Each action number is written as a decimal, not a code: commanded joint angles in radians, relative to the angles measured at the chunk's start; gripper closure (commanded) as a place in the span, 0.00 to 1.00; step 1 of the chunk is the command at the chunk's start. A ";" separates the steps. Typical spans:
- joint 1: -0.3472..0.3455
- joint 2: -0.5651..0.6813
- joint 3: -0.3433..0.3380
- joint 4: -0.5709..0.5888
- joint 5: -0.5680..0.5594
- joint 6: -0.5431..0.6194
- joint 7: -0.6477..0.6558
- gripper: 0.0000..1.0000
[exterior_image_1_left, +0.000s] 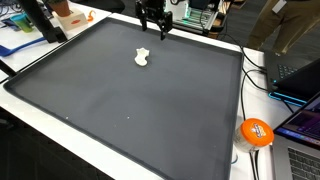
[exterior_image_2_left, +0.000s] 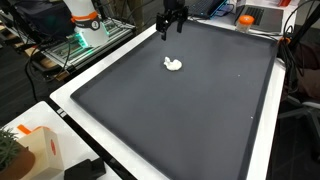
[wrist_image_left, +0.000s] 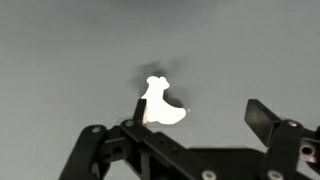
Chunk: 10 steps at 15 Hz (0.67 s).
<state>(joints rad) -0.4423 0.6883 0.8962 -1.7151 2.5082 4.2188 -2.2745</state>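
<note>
A small white lump, soft-looking and irregular (exterior_image_1_left: 142, 58) (exterior_image_2_left: 174, 65) (wrist_image_left: 160, 102), lies on the dark grey mat (exterior_image_1_left: 130, 110) (exterior_image_2_left: 190, 110). My black gripper (exterior_image_1_left: 153, 31) (exterior_image_2_left: 168, 28) hangs above the mat's far part, a short way beyond the lump and clear of it. In the wrist view the gripper (wrist_image_left: 200, 112) is open with nothing between its fingers. The white lump sits just by the left fingertip (wrist_image_left: 141, 108) and partly behind it, well below the jaws.
The mat lies in a white-rimmed table (exterior_image_1_left: 240, 110) (exterior_image_2_left: 65, 95). A clear jar with an orange lid sits off the mat's corner, with laptops and cables beside it (exterior_image_1_left: 300, 80). An orange-and-white arm base (exterior_image_2_left: 85, 15) and clutter stand past the far edge.
</note>
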 joint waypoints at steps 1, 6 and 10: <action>-0.120 -0.092 0.156 -0.061 0.000 -0.001 0.226 0.00; -0.108 -0.216 0.163 0.025 -0.001 -0.001 0.452 0.00; -0.012 -0.316 0.003 0.070 -0.002 -0.002 0.580 0.00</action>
<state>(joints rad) -0.5293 0.4475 1.0275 -1.6601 2.5065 4.2175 -1.7771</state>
